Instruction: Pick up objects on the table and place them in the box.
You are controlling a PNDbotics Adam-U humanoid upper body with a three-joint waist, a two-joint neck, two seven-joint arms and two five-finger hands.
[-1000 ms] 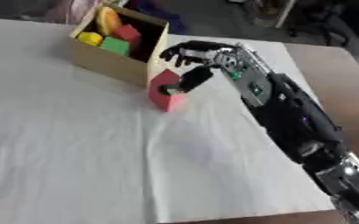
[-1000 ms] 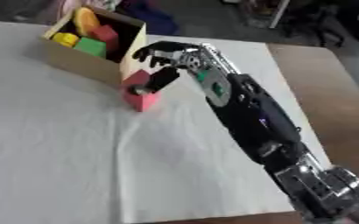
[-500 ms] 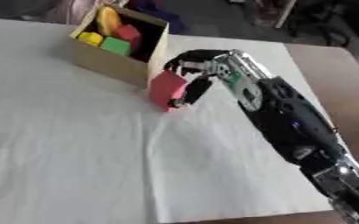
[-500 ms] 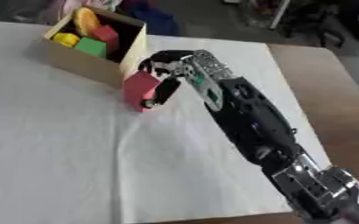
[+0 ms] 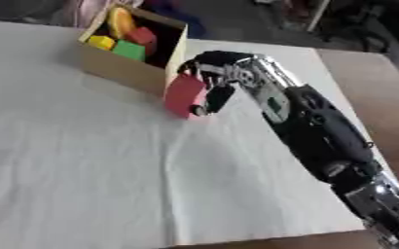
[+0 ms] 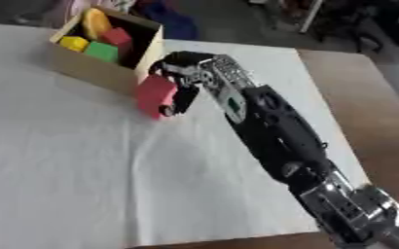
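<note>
The right hand (image 5: 213, 78) grasps a red block (image 5: 184, 96) beside the box (image 5: 124, 74), which holds yellow, green, red and orange blocks.

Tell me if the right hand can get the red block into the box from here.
Probably yes: the right hand already grips the red block right beside the box, whose open top looks unblocked.
</note>
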